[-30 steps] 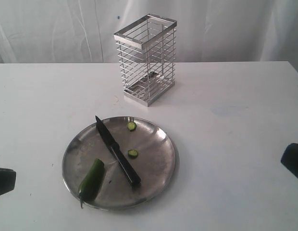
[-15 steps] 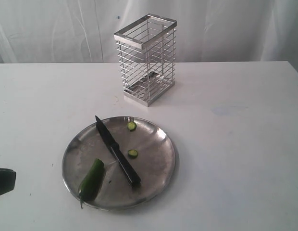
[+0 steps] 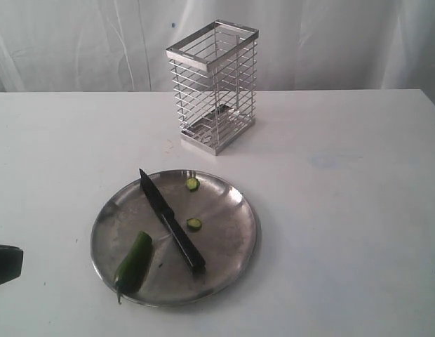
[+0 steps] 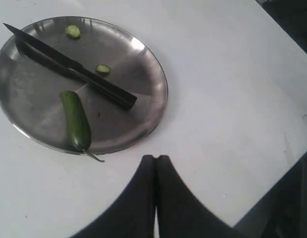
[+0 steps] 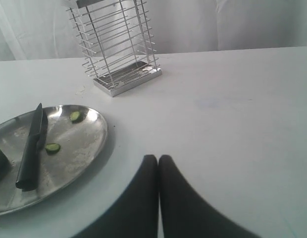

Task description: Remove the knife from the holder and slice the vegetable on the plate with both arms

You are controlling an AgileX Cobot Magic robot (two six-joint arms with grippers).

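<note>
The steel plate [image 3: 231, 242] lies near the table's front. On it rest the black knife [image 3: 172, 222], the dark green vegetable [image 3: 134, 262] and two pale-green slices [image 3: 194, 224]. The wire holder [image 3: 214, 84] stands behind the plate with no knife in it. My left gripper [image 4: 156, 157] is shut and holds nothing, hovering over bare table beside the plate [image 4: 153, 106], apart from the vegetable [image 4: 76, 120] and knife [image 4: 76, 69]. My right gripper [image 5: 158, 158] is also shut with nothing in it, over the table beside the plate [image 5: 91, 144]; the knife [image 5: 30, 148] and holder [image 5: 116, 44] lie beyond it.
A white table [image 3: 344, 175] backed by a white curtain [image 3: 330, 42]. The left arm shows as a dark block [image 3: 5, 263] at the exterior view's left edge. The table's edge [image 4: 287, 158] runs close to the left gripper.
The right arm has drawn back out of the exterior view's right edge. The left arm's dark block has barely shifted. Plate, knife, vegetable and slices lie unchanged.
</note>
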